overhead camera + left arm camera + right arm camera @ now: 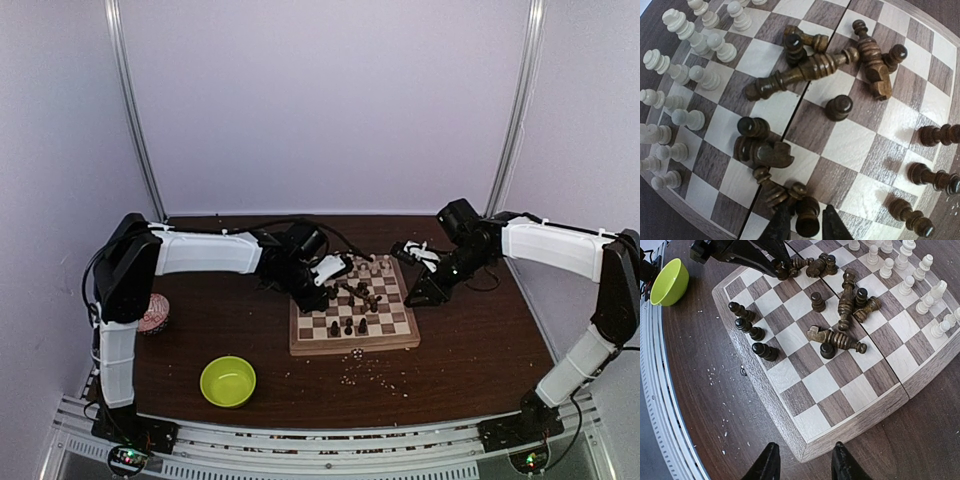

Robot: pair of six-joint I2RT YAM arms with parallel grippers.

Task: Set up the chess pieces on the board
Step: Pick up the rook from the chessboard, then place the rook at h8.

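The board (350, 347) lies mid-table, also seen in the left wrist view (850, 145) and the right wrist view (825, 385). Cream chess pieces (690, 75) stand in rows along one side. Dark chess pieces (815, 67) lie tumbled in the middle, and a few dark pawns (747, 325) stand along the opposite edge. My left gripper (807, 231) is low over the heap, its fingers either side of a dark pawn (807, 217), with a sliver of gap on the right. My right gripper (802, 465) hovers open above the board's corner, holding nothing.
A lime-green bowl (228, 381) sits near the front left of the table, and a small patterned dish (153, 315) is by the left arm. Pale crumbs (370, 372) are scattered in front of the board. Walls enclose the table on three sides.
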